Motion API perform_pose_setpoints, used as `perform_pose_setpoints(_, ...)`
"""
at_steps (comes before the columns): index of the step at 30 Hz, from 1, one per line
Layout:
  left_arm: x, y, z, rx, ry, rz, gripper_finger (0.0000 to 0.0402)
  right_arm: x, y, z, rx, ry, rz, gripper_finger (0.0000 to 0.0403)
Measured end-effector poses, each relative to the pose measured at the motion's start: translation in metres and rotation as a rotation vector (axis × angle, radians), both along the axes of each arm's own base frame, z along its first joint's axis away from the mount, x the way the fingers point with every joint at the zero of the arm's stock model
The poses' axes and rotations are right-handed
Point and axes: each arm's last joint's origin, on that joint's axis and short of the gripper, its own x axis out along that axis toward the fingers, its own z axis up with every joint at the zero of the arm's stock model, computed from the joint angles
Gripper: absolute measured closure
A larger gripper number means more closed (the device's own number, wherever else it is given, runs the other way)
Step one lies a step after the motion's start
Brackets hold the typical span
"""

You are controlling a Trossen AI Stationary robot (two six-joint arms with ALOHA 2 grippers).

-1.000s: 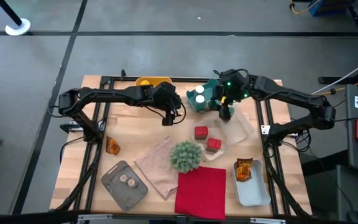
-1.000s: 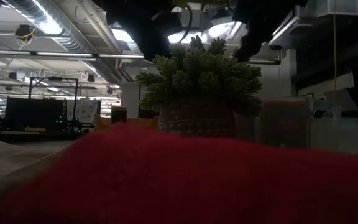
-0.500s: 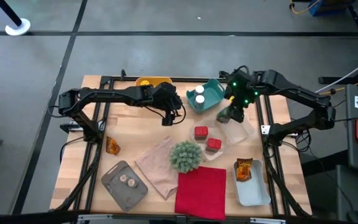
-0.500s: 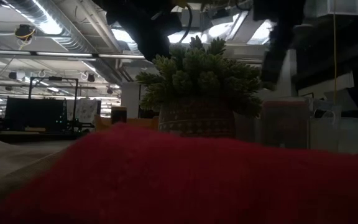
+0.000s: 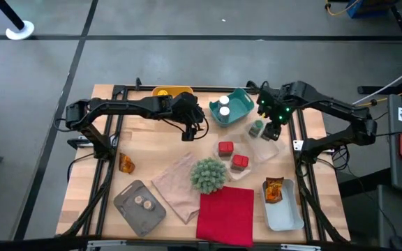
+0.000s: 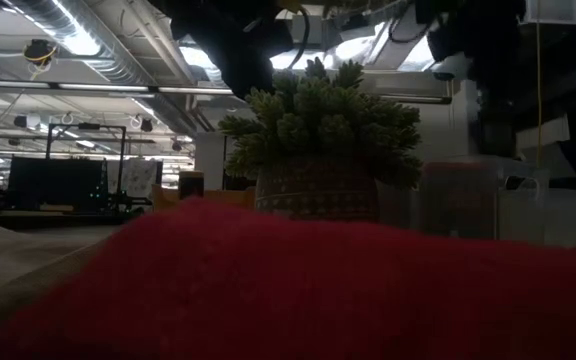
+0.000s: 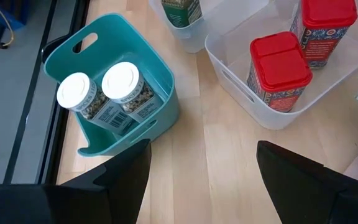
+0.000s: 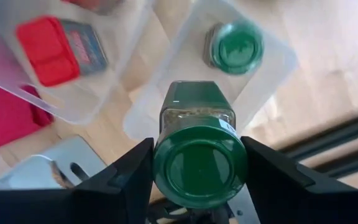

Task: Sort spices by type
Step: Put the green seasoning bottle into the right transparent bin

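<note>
While the right hand grips a green jar above a clear bin holding a second green jar, the left hand hangs open over the surface beside a teal bin containing two white-capped jars. Two red tins stand in another clear bin.

Teal bin w/ two white-capped clear jars, speckled inside. Red-lidded tins, blue-red patterned sides, in a clear tub. Green-lidded jars. Light wood worktop, red cloth, grey tray w/ brown discs; orange, maybe foil, packets.
</note>
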Motion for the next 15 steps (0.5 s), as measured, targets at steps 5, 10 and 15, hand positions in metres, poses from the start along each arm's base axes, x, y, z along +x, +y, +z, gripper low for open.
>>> perform_pose_setpoints(5, 0.0, 0.0, 0.0, 0.0, 0.0, -0.001, 0.0125, -0.002, 0.001, -0.028, 0.033, 0.082, -0.002, 0.0191)
perform_pose_setpoints(10, 0.0, 0.0, 0.0, -0.001, 0.0, -0.002, 0.0125, 0.002, -0.001, -0.06, 0.033, 0.082, 0.0, 0.0191)
perform_pose_setpoints(15, 0.0, 0.0, 0.0, -0.001, 0.0, -0.003, 0.0125, 0.006, -0.003, -0.085, 0.015, 0.037, 0.0, 0.0191)
